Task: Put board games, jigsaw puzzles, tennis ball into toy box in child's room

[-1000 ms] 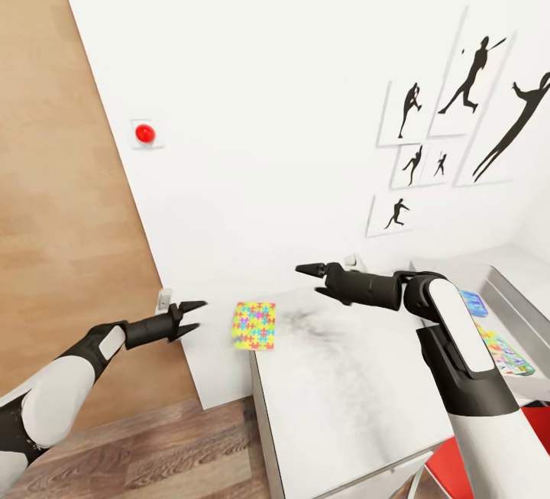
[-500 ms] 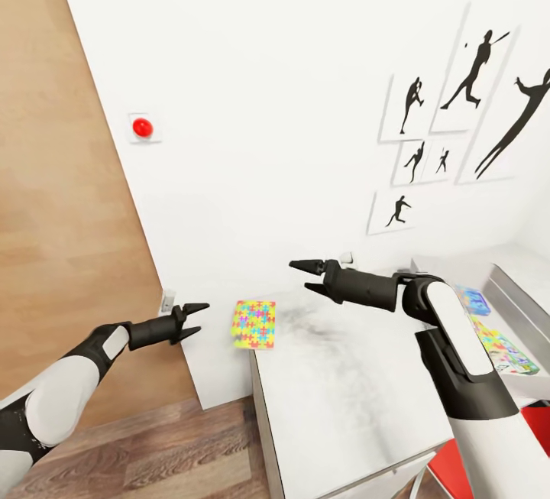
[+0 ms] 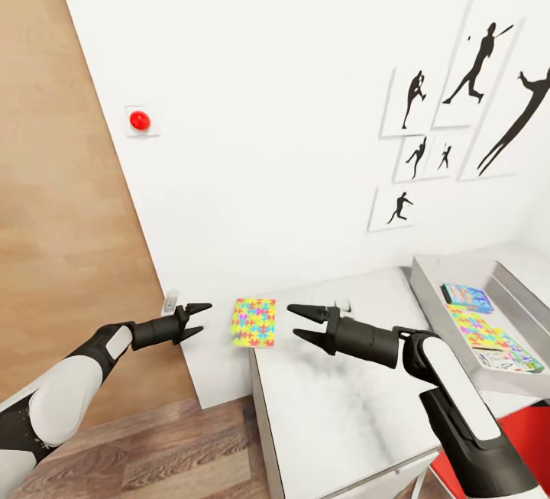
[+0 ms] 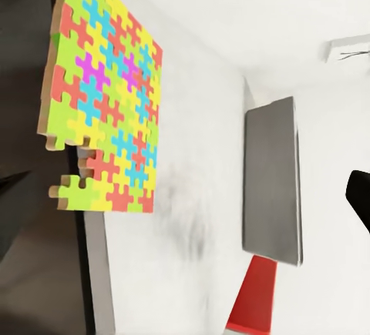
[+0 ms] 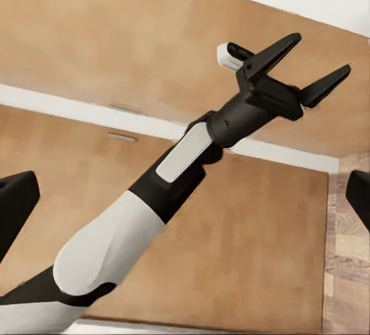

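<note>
A multicolour jigsaw puzzle (image 3: 254, 322) lies on the left end of the table (image 3: 344, 407), its edge hanging over the corner. My left gripper (image 3: 205, 317) is open, off the table to the puzzle's left. My right gripper (image 3: 292, 321) is open just right of the puzzle, low over the tabletop, its fingers pointing at the puzzle. The grey toy box (image 3: 431, 302) at the right holds a blue board game (image 3: 467, 297), a second puzzle (image 3: 475, 327) and another game box (image 3: 510, 356). The left wrist view has the puzzle (image 4: 104, 96) close up. In the right wrist view the left gripper (image 5: 322, 54) is open.
The brown wooden door (image 3: 53, 178) stands left of the white wall, which carries a red button (image 3: 139, 121) and black silhouette pictures (image 3: 458, 102). A wrist camera (image 3: 171, 300) sits on the left gripper. A red chair (image 3: 527, 422) is under the table's right side.
My right arm has come down and toward the puzzle, uncovering the toy box behind it. The left gripper has barely moved. The view has shifted slightly.
</note>
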